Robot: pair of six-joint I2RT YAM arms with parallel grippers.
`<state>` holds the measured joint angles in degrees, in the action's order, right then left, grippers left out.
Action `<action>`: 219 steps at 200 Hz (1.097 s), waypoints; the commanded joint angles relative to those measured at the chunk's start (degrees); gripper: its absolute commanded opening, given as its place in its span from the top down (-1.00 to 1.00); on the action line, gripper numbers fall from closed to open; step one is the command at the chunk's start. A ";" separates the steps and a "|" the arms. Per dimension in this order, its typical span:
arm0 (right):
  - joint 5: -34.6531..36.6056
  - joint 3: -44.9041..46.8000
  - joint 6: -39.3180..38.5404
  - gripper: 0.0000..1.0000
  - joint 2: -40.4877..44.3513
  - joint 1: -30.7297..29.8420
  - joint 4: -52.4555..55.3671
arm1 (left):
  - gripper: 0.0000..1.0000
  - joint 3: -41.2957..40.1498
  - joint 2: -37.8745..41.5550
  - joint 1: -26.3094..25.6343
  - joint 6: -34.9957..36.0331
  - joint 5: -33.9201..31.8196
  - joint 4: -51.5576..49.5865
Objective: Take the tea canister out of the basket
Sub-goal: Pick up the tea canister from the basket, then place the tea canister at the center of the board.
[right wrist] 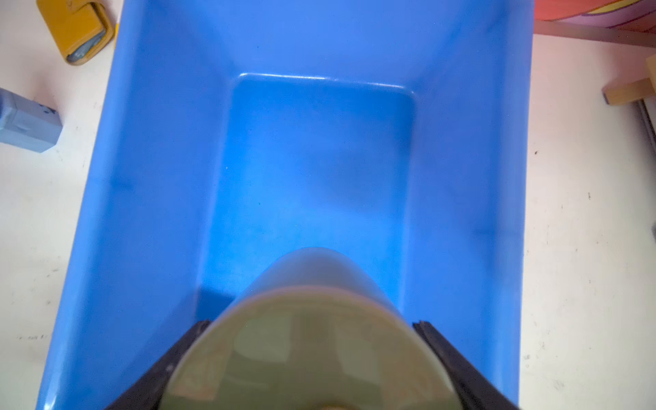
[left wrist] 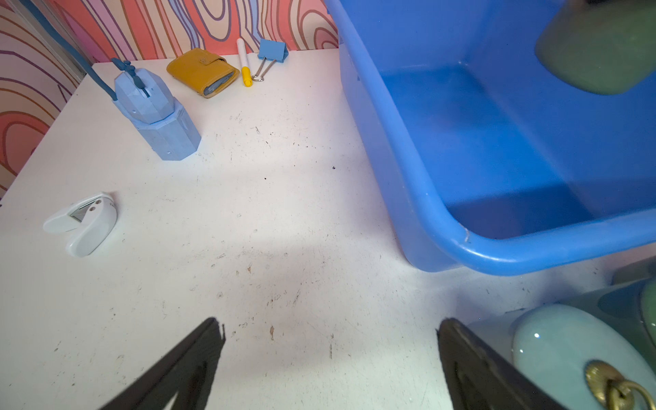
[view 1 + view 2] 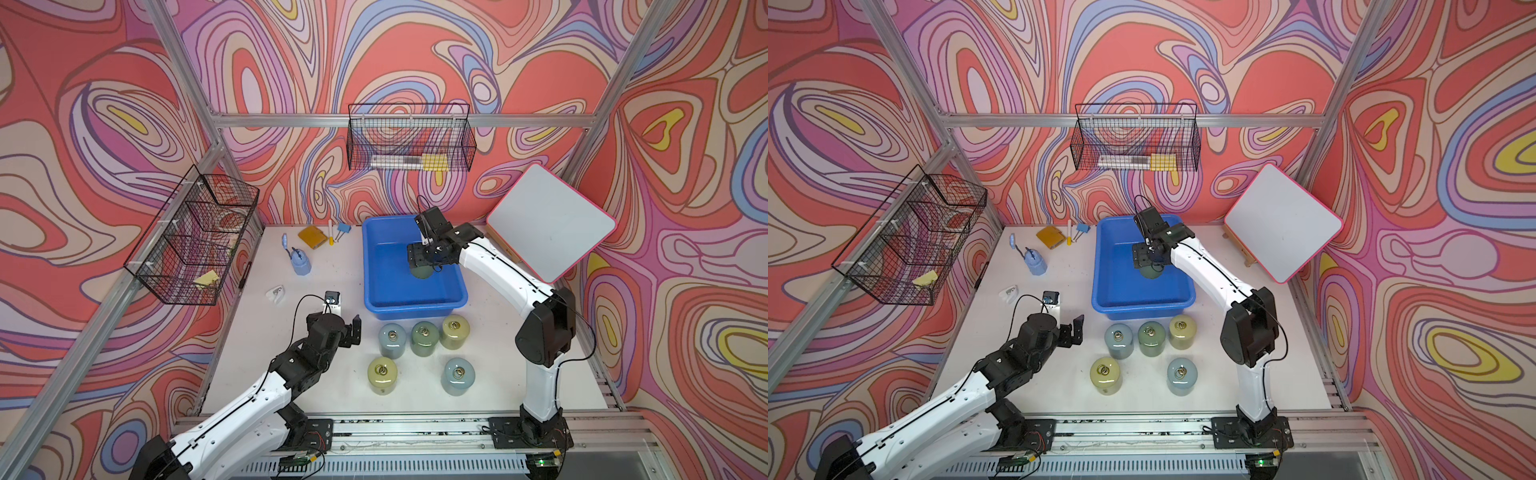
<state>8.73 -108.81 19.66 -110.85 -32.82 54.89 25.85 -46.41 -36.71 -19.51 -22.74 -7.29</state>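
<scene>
Right wrist: R tool (image 1: 312,324) grasping tea canister (image 1: 312,358) within basket (image 1: 149,177); L tool (image 2: 330,330) released.

No lettering can be read (on anything).

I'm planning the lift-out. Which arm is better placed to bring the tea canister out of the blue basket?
Right. The right tool is shut on the green tea canister inside the basket, so it likely only needs to lift. The left tool is open over the table, holding nothing.
</scene>
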 commanded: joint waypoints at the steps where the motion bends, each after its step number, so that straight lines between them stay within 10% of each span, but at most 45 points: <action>1: 0.78 2.21 1.41 -0.30 6.93 -1.40 -0.98 | -0.98 -0.69 1.00 0.32 -0.27 -1.04 0.11; 132: 4.92 32.95 14.80 -0.28 36.14 -17.68 -2.70 | -0.98 -1.68 2.67 0.32 -1.08 -1.68 0.59; 219: 8.14 42.66 25.17 -0.28 37.88 -31.77 -3.84 | -0.98 -1.77 1.07 0.32 -1.15 -1.96 1.33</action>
<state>14.13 -66.70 40.27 -73.19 -61.43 55.11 24.73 -44.91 -36.71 -19.99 -23.83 -7.27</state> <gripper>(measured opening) 0.836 0.990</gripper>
